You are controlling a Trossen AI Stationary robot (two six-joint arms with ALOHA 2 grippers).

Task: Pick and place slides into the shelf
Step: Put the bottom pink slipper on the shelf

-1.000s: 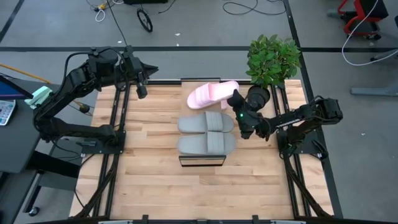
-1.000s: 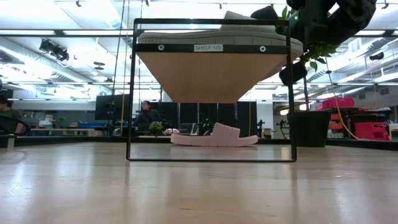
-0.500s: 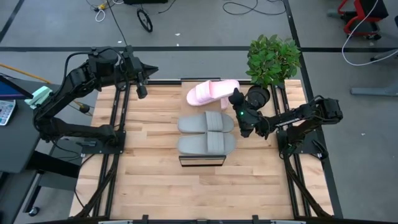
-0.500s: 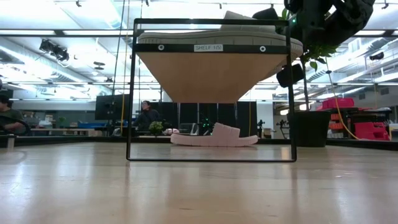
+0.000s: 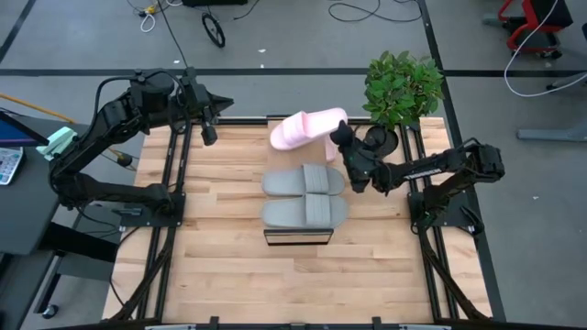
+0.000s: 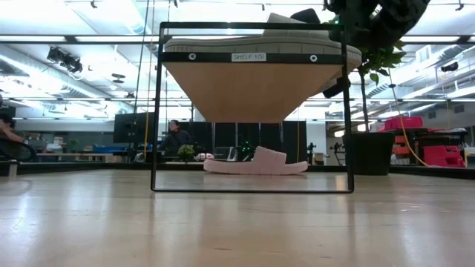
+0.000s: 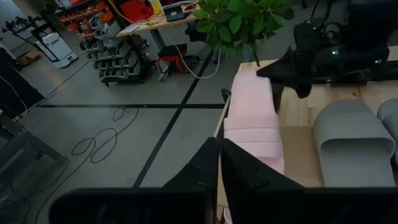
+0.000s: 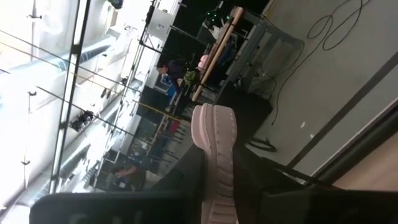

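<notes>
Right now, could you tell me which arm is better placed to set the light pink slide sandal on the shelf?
The right: its gripper is shut on the raised light pink slide sandal, beside the shelf holding the grey slides. The left gripper waits at the table's far-left edge.

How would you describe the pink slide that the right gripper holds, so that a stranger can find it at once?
Start at the potted plant at the table's far right corner. Just left of it, the right gripper is shut on one light pink slide, tilted above the shelf's far end. The two grey slides beside it lie flat; a second pink slide rests on the table.
</notes>
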